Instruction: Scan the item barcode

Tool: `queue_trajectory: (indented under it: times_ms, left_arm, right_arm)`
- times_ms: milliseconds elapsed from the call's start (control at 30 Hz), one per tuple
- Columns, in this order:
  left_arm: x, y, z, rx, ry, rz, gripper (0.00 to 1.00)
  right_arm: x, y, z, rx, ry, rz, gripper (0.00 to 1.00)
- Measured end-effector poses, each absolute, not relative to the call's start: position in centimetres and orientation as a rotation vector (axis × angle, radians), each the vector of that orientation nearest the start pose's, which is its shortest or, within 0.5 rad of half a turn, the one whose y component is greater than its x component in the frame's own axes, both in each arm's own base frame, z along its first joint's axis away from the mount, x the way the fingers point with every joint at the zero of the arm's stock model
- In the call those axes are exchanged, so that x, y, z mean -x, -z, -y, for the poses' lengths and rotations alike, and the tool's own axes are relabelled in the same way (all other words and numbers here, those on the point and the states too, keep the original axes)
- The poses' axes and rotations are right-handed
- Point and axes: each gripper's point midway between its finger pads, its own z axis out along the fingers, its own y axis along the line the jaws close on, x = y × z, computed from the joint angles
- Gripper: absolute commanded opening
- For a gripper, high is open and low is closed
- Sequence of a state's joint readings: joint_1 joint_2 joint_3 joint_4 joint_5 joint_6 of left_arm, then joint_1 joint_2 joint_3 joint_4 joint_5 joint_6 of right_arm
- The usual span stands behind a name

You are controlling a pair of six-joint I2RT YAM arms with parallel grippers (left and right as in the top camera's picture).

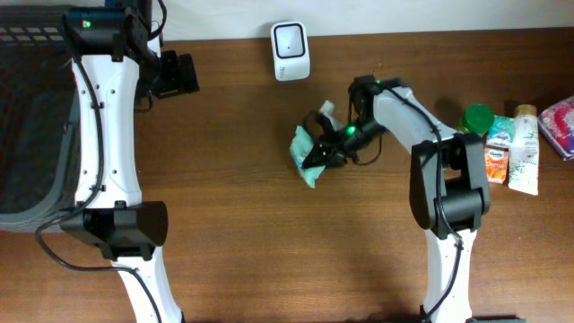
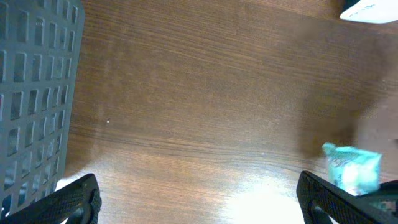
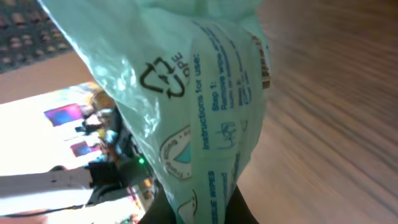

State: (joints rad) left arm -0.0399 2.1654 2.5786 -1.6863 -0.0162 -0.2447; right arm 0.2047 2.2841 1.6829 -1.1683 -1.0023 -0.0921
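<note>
Two arms work at a brown wooden table [image 1: 233, 224]. The right gripper [image 1: 323, 152] is near the middle of the table, its jaws clamped almost fully together on a pale green wipes packet [image 1: 304, 154]. In the right wrist view the packet [image 3: 205, 93] fills most of the frame, showing a recycling symbol and printed instructions for use. It is lifted off the wood and tilted, and no barcode is readable on the face shown.

The white scanner [image 1: 291, 50] stands at the table's far edge, apart from the packet and to its far left. The left gripper [image 1: 178, 74] hangs over bare wood near the far left. Its jaws are spread wide with nothing between them, and one dark finger [image 2: 76, 200] shows at each lower corner of the wrist view. A grey mesh basket [image 1: 27, 135] sits at the left edge. At the far right are a green-lidded jar [image 1: 478, 118], an orange carton [image 1: 496, 163], a white tube [image 1: 525, 148] and a pink pack [image 1: 560, 126].
</note>
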Motion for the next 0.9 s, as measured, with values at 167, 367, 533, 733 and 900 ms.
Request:
queue_trajectory:
  times_ms: [167, 367, 533, 733, 900]
  left_arm:
    - [-44.0, -25.0, 1.5, 0.295, 0.038, -2.830, 0.99]
    - [-44.0, -25.0, 1.5, 0.295, 0.038, -2.830, 0.99]
    - [-44.0, -25.1, 1.5, 0.295, 0.038, -2.829, 0.99]
    - [-44.0, -25.1, 1.5, 0.295, 0.038, -2.829, 0.99]
    - [-44.0, -25.0, 1.5, 0.295, 0.038, -2.830, 0.99]
  right_arm:
    - [-34.8, -3.3, -20.4, 0.146, -1.554, -3.037, 0.42]
    - [-36.4, -1.8, -13.6, -0.128, -1.089, -3.256, 0.52]
    - [-39.9, -8.4, -10.7, -0.040, -0.679, -3.275, 0.63]
    - [-38.2, -8.2, -16.6, 0.404, -0.218, -3.265, 0.61]
    - [-38.5, -7.6, -18.9, 0.469, 0.122, -3.148, 0.54]
